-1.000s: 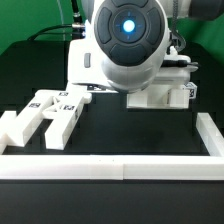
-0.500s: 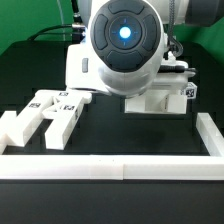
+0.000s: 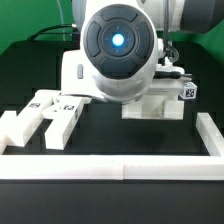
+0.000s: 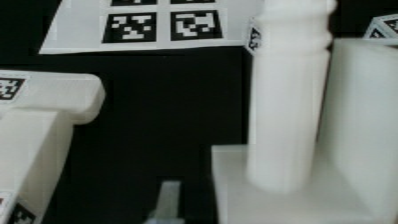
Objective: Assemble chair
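Note:
The white chair [image 3: 155,103] piece in my gripper hangs right of the exterior view's centre, in front of a small tagged cube and mostly behind the arm's round wrist housing [image 3: 112,45]. That housing hides the gripper in the exterior view. In the wrist view a tall white leg piece [image 4: 290,100] stands upright on a white slab [image 4: 329,195]. My gripper [image 4: 173,195] is shut at the slab's edge. Only a thin grey fingertip [image 4: 169,203] shows, and the jaws hold the white piece. One loose white two-legged chair piece lies at the exterior view's left.
A white border rail runs along the front [image 3: 110,168] and up the exterior view's right [image 3: 210,130]. The marker board [image 4: 151,25] lies beyond the chair parts in the wrist view. A white tagged block [image 4: 45,115] sits close beside the gripper.
The arm's housing has shifted toward the exterior view's left and a little lower, the held white piece moving with it. The loose piece has not moved. The gripper stays shut.

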`<state>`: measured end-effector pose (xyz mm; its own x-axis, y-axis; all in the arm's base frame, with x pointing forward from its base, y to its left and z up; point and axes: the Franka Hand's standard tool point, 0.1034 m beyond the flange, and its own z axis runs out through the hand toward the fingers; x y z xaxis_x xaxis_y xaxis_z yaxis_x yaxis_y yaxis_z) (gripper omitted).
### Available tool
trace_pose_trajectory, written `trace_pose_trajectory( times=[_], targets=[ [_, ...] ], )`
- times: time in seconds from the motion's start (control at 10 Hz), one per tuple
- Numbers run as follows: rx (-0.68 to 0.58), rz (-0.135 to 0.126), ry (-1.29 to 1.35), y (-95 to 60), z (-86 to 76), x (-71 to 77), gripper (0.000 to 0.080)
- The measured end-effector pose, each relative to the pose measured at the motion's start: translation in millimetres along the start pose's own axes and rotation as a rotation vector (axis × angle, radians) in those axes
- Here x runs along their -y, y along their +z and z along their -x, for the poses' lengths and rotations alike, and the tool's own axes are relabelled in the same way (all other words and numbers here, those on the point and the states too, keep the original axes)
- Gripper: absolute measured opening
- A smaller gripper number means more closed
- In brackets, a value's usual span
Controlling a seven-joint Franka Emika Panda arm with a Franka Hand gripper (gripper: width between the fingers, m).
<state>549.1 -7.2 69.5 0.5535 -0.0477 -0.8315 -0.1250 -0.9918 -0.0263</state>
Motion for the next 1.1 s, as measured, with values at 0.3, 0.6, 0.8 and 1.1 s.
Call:
trace_pose_trajectory(
  times=[0.3, 0.6, 0.8, 1.1],
  targets=[
    [0.000, -0.005, 0.006, 3.8, 1.6, -2.5, 0.0188],
    [0.000, -0.007, 0.007, 4.0, 1.5, -3.7, 0.0549],
    [0.000, -0.008, 0.008, 3.9, 1.4, -4.3, 0.0625],
    [0.000, -0.009, 0.009, 3.8, 1.4, -5.2, 0.0649]
  ],
)
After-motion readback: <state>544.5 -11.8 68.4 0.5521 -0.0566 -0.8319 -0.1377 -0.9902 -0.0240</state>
